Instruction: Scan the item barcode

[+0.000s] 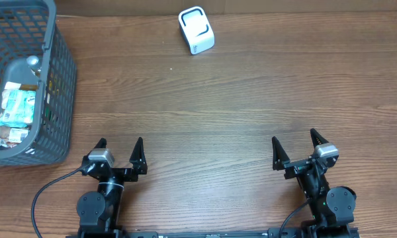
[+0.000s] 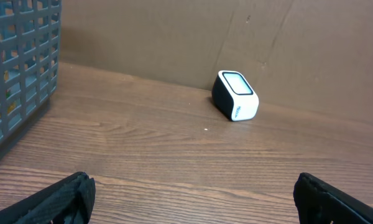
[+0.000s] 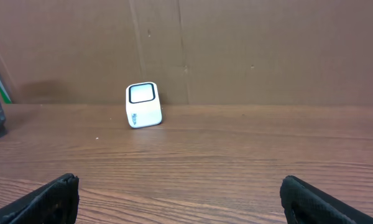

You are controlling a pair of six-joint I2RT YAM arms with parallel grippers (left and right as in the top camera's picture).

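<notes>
A small white barcode scanner (image 1: pixel 196 30) with a dark window stands at the table's far edge; it also shows in the left wrist view as the scanner (image 2: pixel 235 95) and in the right wrist view as the scanner (image 3: pixel 143 104). Packaged items (image 1: pixel 16 112) lie in a grey basket (image 1: pixel 59 79) at the left. My left gripper (image 1: pixel 120 151) sits open at the near edge, nothing between its fingers (image 2: pixel 68 196). My right gripper (image 1: pixel 294 147) is open too, empty, with its fingers (image 3: pixel 311 199) far from the scanner.
The basket's grid wall (image 2: pixel 22 74) stands close on the left of the left arm. A brown cardboard wall (image 3: pixel 236 50) rises behind the scanner. A black cable (image 1: pixel 43 198) loops by the left arm's base.
</notes>
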